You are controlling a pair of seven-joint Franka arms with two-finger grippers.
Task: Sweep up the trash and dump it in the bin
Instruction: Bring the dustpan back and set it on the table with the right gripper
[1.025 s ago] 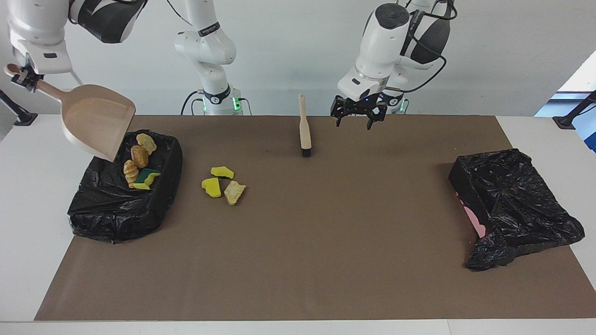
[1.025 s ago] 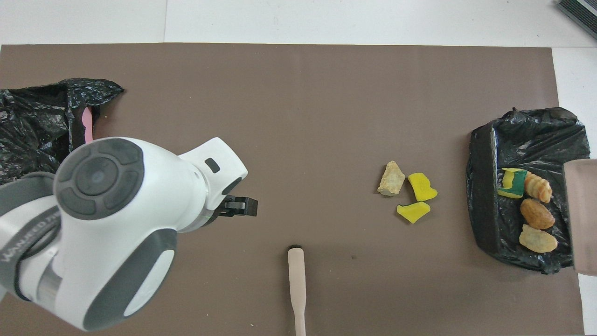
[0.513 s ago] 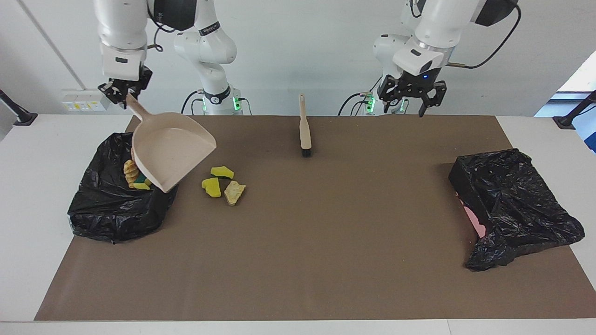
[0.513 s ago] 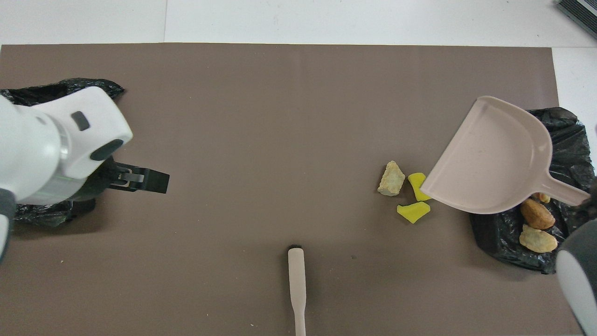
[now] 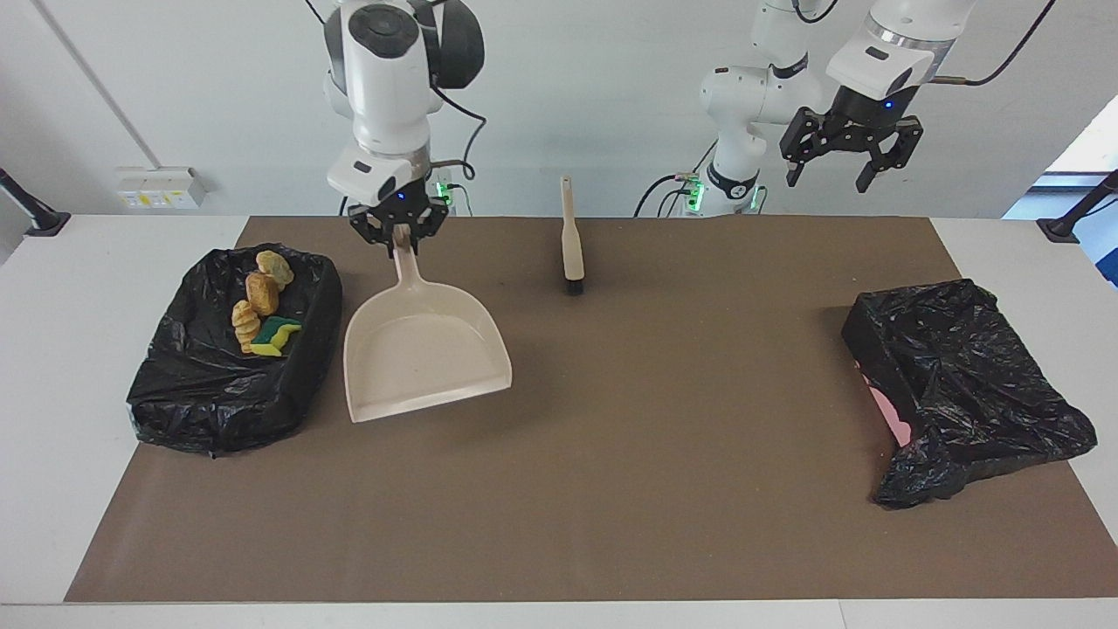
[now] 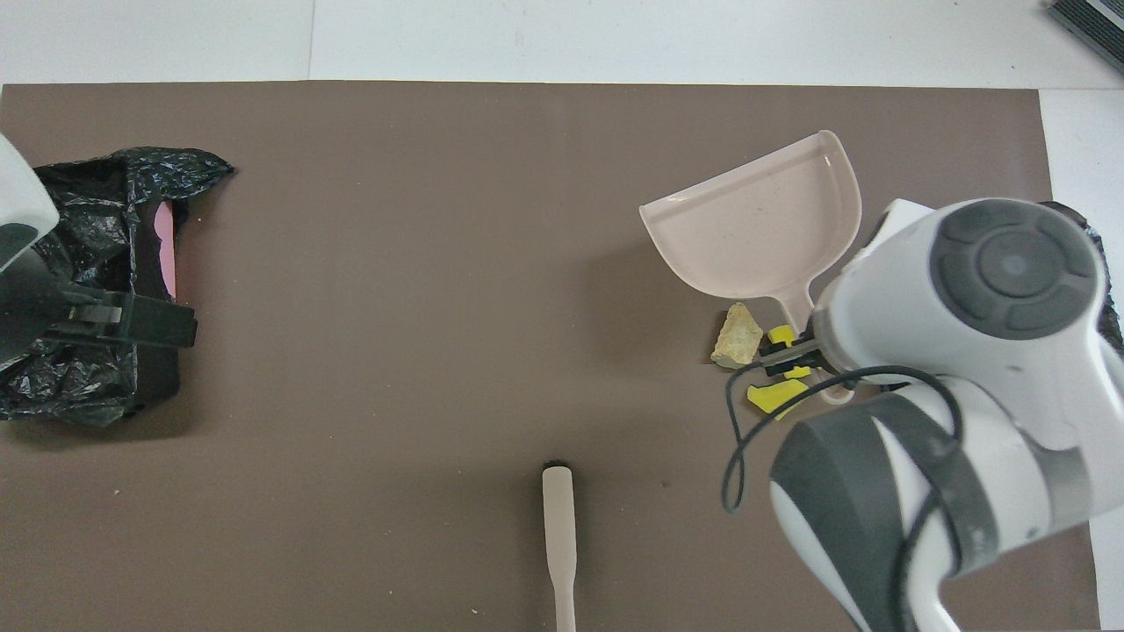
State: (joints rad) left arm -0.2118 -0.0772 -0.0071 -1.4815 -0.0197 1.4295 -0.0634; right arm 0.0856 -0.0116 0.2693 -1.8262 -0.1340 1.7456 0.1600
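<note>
Facing the robots: the right jaws are clamped on the dustpan (image 5: 424,358) handle, the left jaws hang wide open and empty at two o'clock, four bits of trash (image 5: 260,293) sit in the bin (image 5: 201,393) at the pan's nine o'clock, but three scraps (image 6: 738,333) lie under that handle, so lowering here could squash or scatter them.

I see a brown mat (image 5: 559,489) covering most of the white table (image 5: 52,367). A second black bag (image 5: 961,384) lies crumpled at the left arm's end of the mat, something pink (image 5: 886,411) showing at its open edge. White wall at the robots' end, with a socket plate (image 5: 162,186) toward the right arm's end. Black clamp brackets (image 5: 35,214) sit at both table ends. I can't make out finer detail there.
</note>
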